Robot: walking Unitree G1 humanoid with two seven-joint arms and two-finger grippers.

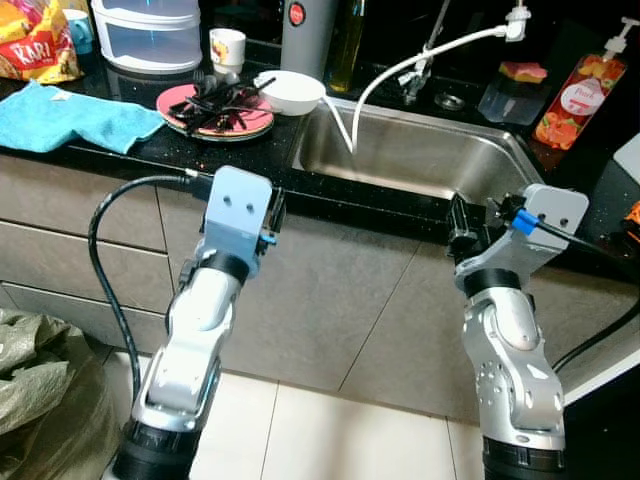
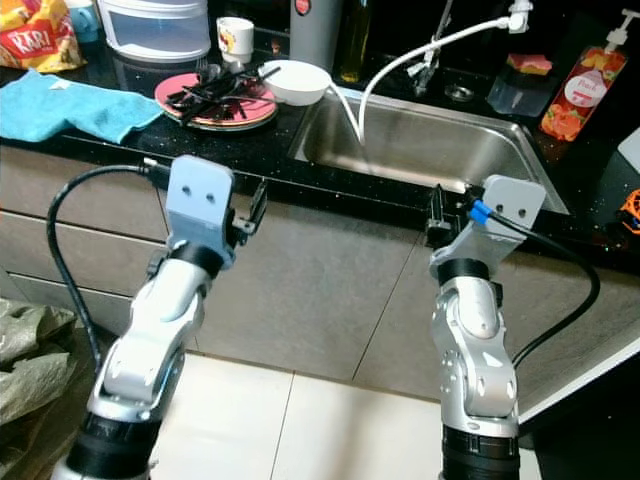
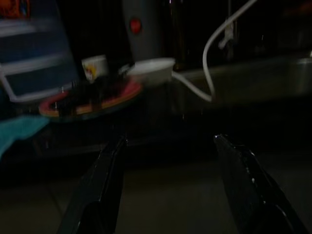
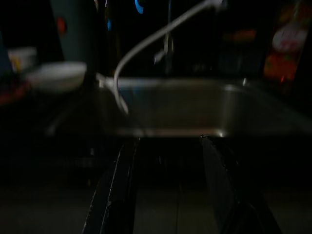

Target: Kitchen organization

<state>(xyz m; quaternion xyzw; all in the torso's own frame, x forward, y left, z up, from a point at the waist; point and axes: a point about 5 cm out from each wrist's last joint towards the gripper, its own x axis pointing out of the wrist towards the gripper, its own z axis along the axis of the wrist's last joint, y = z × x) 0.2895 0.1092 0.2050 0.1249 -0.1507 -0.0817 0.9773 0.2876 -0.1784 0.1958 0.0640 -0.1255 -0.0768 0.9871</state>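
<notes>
A pink plate [image 1: 215,110] piled with black utensils [image 1: 222,98] sits on the dark counter, just left of the steel sink [image 1: 410,155]. A white bowl [image 1: 290,92] touches the plate's right side, and a small printed cup [image 1: 227,47] stands behind it. My left gripper [image 3: 169,139] is open and empty, held in front of the counter edge below the plate. Just as empty, my right gripper [image 4: 168,140] is open and faces the sink's front edge. A white hose [image 1: 400,75] hangs from the tap into the basin.
A teal cloth [image 1: 70,115] lies on the counter at the left, with a snack bag [image 1: 35,40] and a plastic container [image 1: 150,30] behind it. A grey flask [image 1: 305,30], a sponge [image 1: 522,72] and an orange soap bottle [image 1: 580,100] line the back. A sack [image 1: 40,400] lies on the floor.
</notes>
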